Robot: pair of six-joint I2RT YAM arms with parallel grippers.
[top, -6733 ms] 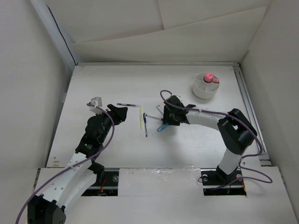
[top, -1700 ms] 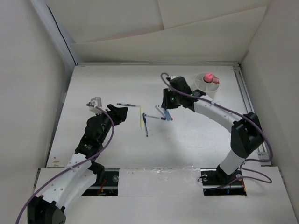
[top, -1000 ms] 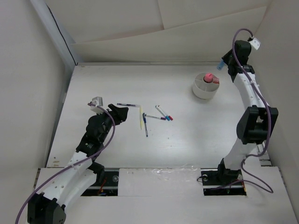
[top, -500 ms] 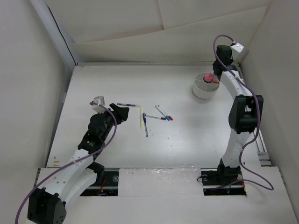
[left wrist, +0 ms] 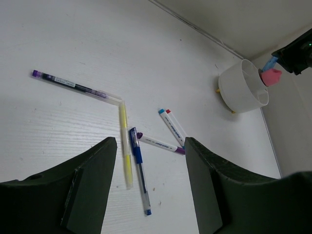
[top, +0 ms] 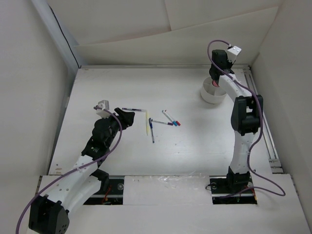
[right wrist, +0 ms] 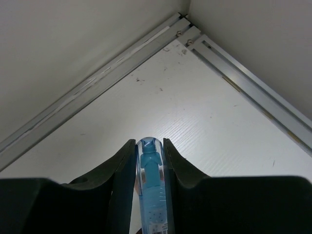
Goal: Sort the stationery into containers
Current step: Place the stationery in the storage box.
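Over the one white tub [top: 210,96], the right gripper's [right wrist: 149,146] jaws clamp one light-blue pen [right wrist: 150,190]; six pens [left wrist: 125,146] lie loose on the bench [top: 195,146] below the left gripper's [left wrist: 148,146] parted jaws.

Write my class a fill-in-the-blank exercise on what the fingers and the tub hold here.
The right fingers are shut on a ___ pen.
The left fingers are ___, holding nothing.
The white tub holds a ___ item.
Missing words: blue; open; pink.
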